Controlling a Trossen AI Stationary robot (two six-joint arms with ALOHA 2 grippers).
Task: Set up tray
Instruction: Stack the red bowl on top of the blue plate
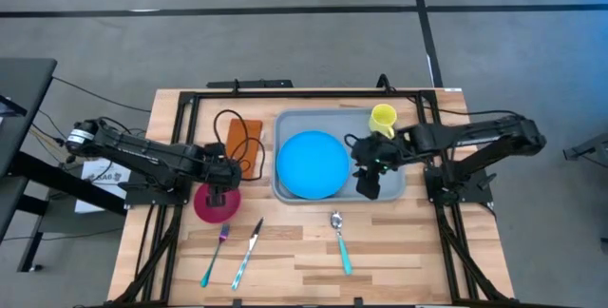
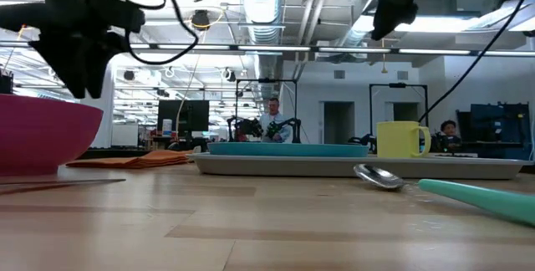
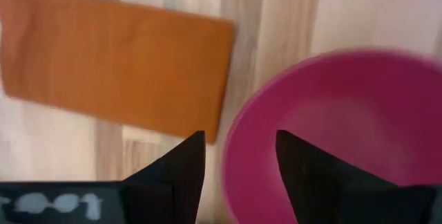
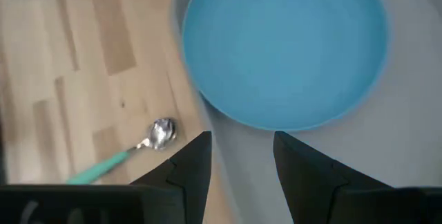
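Wooden table (image 1: 399, 251) holds the tray (image 1: 290, 127); right fingers (image 4: 190, 165) spread high above its rim, left fingers (image 3: 183, 165) parted

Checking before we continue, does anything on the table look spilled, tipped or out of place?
Nothing stands out. The plate and yellow mug sit upright in the tray; the pink bowl, napkin and cutlery lie on the table, nothing spilled.
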